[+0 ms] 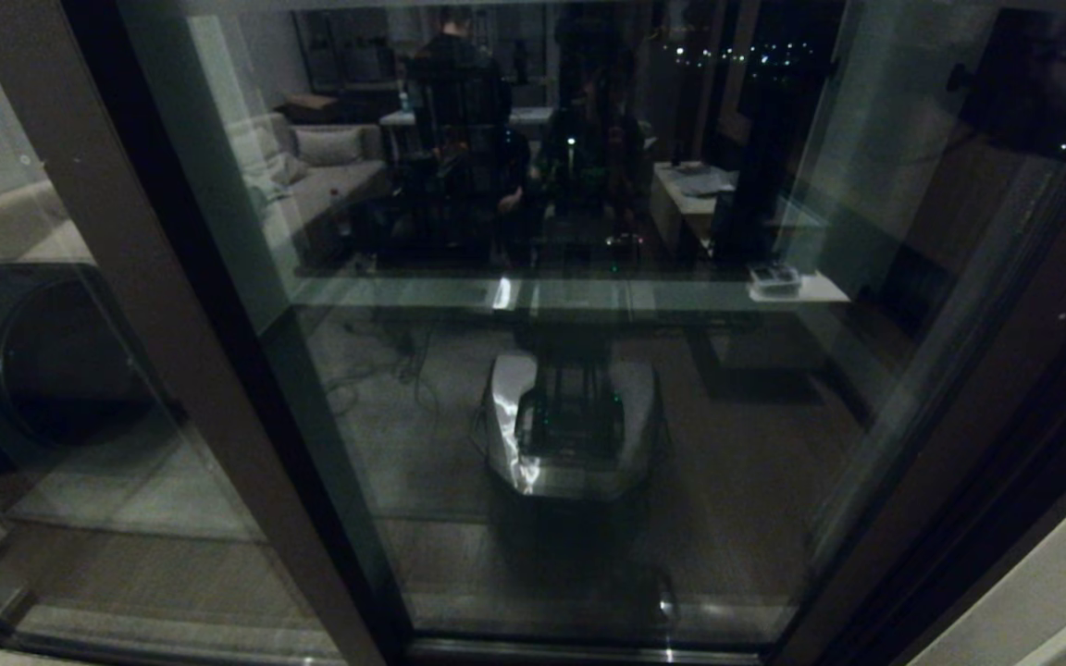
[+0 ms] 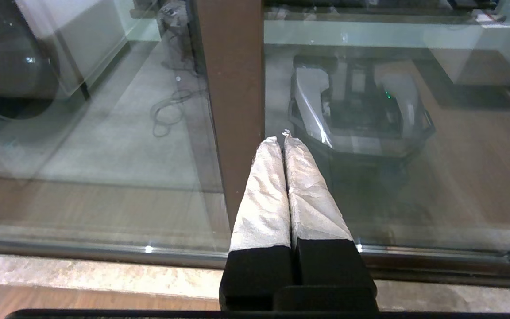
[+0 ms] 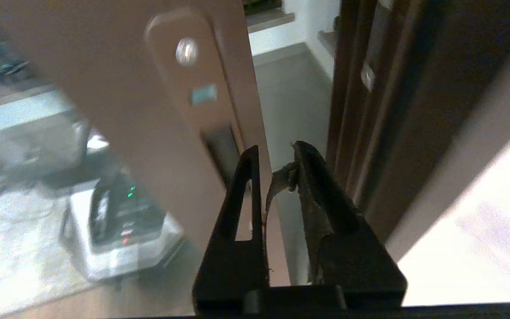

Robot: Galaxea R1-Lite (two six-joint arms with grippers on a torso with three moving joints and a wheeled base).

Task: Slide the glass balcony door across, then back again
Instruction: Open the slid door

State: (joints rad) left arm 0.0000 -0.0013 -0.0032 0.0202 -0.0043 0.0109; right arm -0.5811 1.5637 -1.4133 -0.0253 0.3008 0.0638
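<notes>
door: the glass balcony door (image 1: 588, 370) fills the head view, its handle stile (image 3: 184, 110) a narrow gap short of the dark jamb (image 3: 370, 110).
handle: a recessed black slot (image 3: 222, 150) sits in the stile below a screw (image 3: 187, 52) and a small pale tag.
right gripper: the right gripper (image 3: 275, 155) hangs at the stile's free edge, fingers slightly spread, one in front of the stile face just beside the slot, the other over the gap toward the jamb; they hold nothing.
left gripper: the left gripper (image 2: 280, 141) points at the brown post (image 2: 233, 88) at the door's far side from the handle, its white-wrapped fingers (image 2: 264, 195) pressed together, tips at the post's edge.
risk: judging by the narrow gap, the finger on the jamb side could be pinched if the door travels the last stretch shut; a finger only grazing the slot may slip off the smooth frame.
risk two: a torn strip of padding dangling from the right gripper could snag on the stile edge.
hard to make out: neither arm shows in the head view; reflections of a room and the robot's base cover the pane, and the bottom track is barely readable.
</notes>
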